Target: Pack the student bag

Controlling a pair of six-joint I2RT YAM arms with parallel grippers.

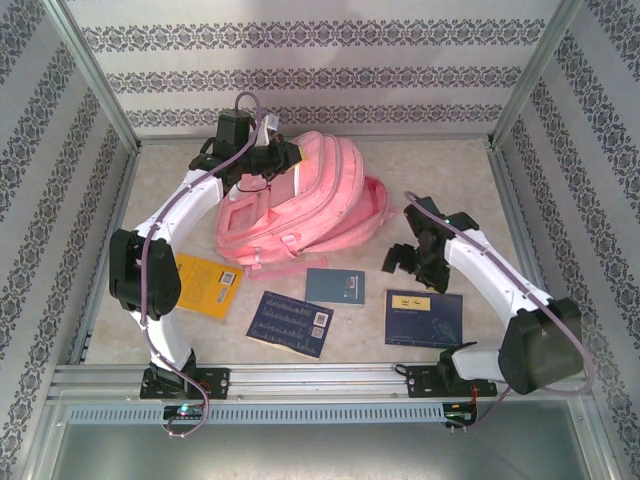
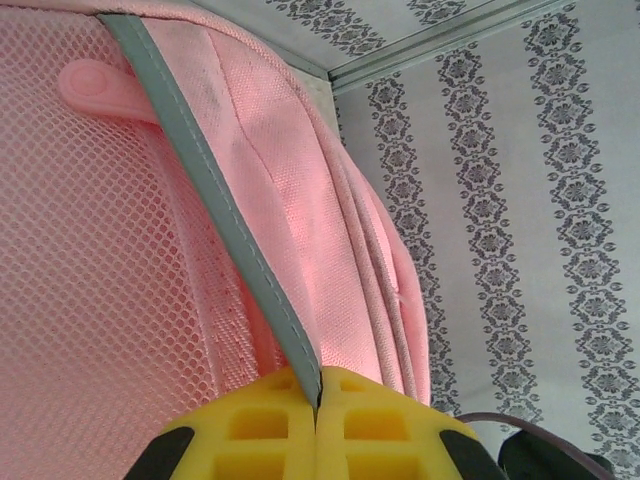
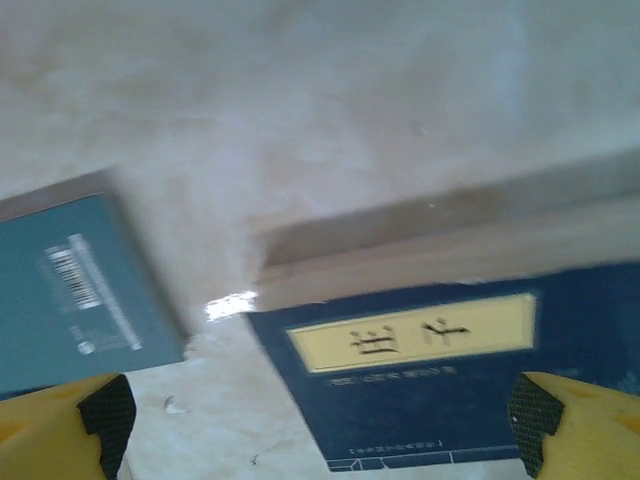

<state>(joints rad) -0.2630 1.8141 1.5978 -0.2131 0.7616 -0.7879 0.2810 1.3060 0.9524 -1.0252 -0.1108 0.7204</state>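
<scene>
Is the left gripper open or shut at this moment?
The left gripper is shut: its yellow fingers meet, pinching the grey strip of the student bag.

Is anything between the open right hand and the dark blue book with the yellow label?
Nothing visible. The right hand hangs open right over the dark blue book, and the teal book lies clear to one side.

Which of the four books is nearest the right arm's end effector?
The dark blue book with the yellow label, rightmost in the row; the others lie farther left.
</scene>
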